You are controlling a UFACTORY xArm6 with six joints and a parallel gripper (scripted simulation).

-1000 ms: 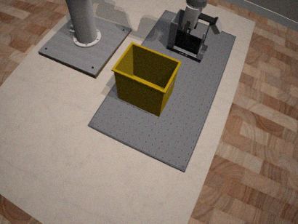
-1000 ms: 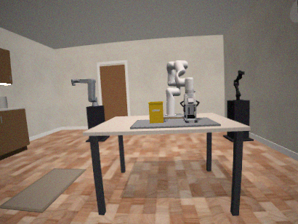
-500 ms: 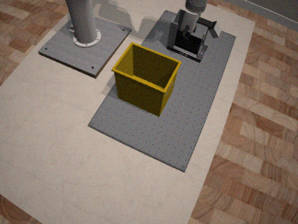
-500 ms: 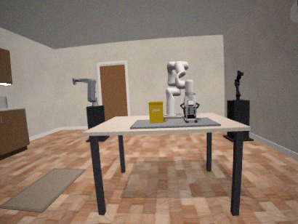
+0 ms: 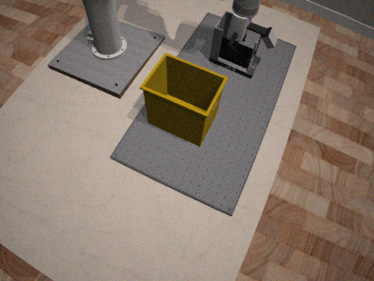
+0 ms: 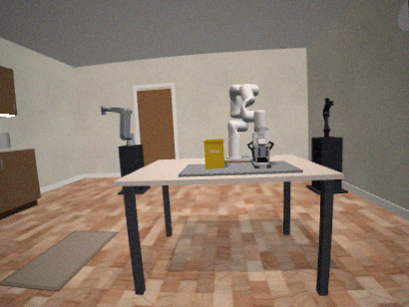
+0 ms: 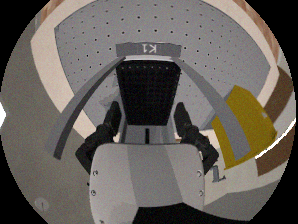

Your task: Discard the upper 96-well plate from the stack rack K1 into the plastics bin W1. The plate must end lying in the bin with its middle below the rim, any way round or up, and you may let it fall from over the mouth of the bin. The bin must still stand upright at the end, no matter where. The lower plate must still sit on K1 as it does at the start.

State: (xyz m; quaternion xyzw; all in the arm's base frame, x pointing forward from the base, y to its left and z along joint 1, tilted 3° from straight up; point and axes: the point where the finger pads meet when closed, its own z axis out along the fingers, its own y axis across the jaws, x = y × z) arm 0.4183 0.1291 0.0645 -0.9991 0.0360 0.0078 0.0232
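From above, the white arm's hand (image 5: 237, 47) hangs over stack rack K1 (image 5: 218, 43), a dark grey upright frame at the far end of a grey perforated board (image 5: 219, 155); the black plate stack (image 5: 237, 58) sits inside the rack, the upper plate not told apart from the lower one here; the yellow open-topped plastics bin W1 (image 5: 182, 98), square-walled with a thick rim, stands upright on the same board just beside the rack; the pale matte worktop (image 5: 55, 173) carries board and arm base plate (image 5: 73, 68)

From the side, the hand (image 6: 259, 155) is low over the rack, the bin (image 6: 214, 153) near on its left; dark legs bear the worktop (image 6: 150, 174) above a wood-block floor

At the wrist, both dark fingers stand spread to their widest, flanking the black upper plate (image 7: 148, 92) on either side without closing on it, holding nothing; the rack label bar (image 7: 148, 48) reads K1, mirrored; a yellow corner of the bin (image 7: 242, 125) shows at right
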